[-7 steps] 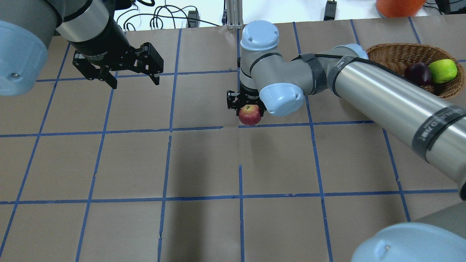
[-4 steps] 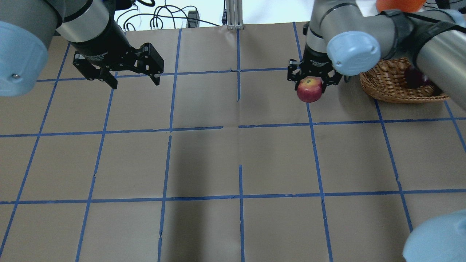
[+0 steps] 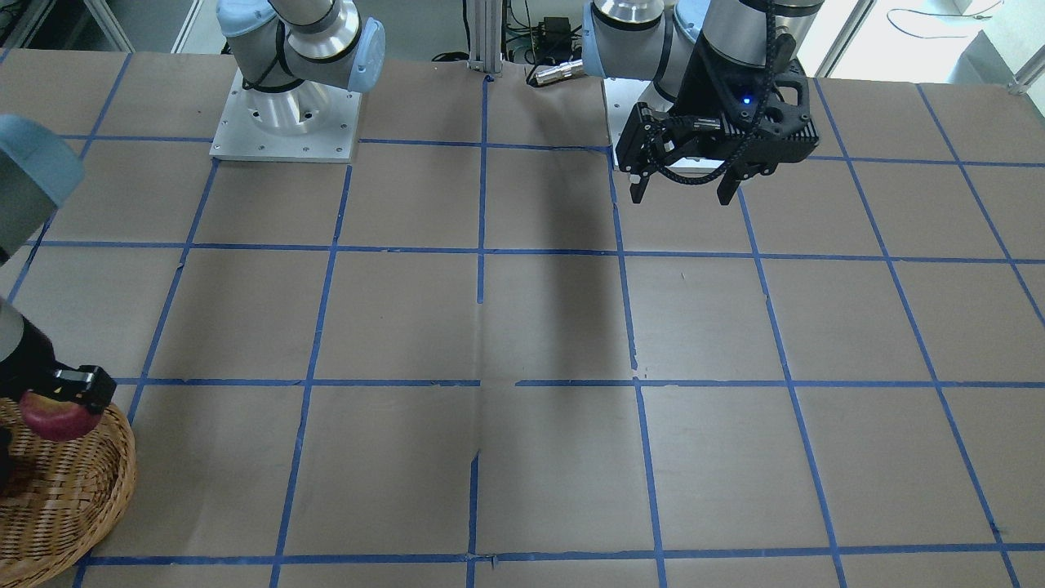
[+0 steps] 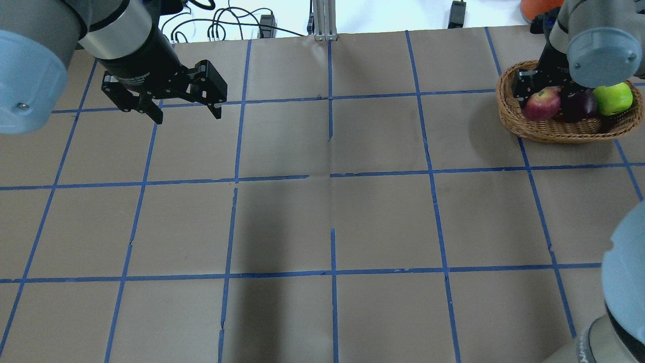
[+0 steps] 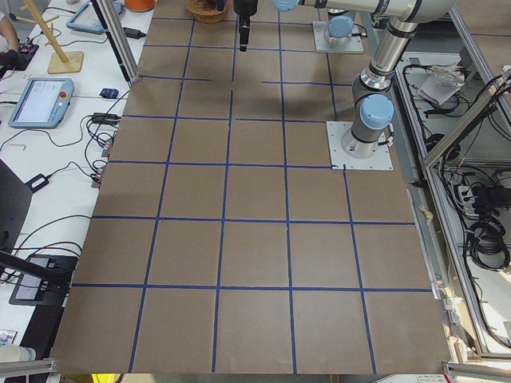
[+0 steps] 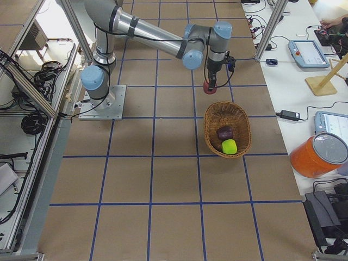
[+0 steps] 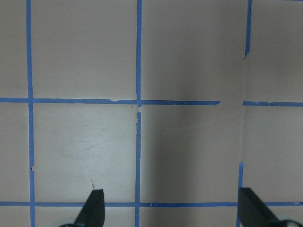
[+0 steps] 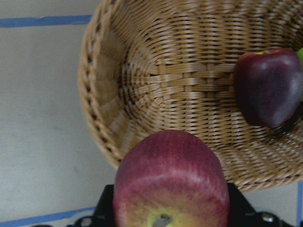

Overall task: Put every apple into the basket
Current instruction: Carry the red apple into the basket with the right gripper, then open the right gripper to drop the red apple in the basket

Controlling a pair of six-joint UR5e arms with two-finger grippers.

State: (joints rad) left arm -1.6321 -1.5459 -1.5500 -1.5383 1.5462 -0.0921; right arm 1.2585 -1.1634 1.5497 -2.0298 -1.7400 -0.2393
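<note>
Right gripper [image 4: 540, 95] jaws pinched on the red apple [image 4: 543, 104] across its widest girth, stem dimple toward the wrist camera; held over the rim of the basket [image 4: 554, 132] at the far right corner of the table [image 4: 332, 217]. Maroon apple [image 4: 579, 103] and green apple [image 4: 613, 98] already inside, side by side, apparently touching. Treat as firm, smooth-skinned, fairly weighty, prone to rolling and bruising: lower onto the bare weave before release. Left gripper [image 4: 187, 116] jaws spread, empty, near the far left corner.
</note>
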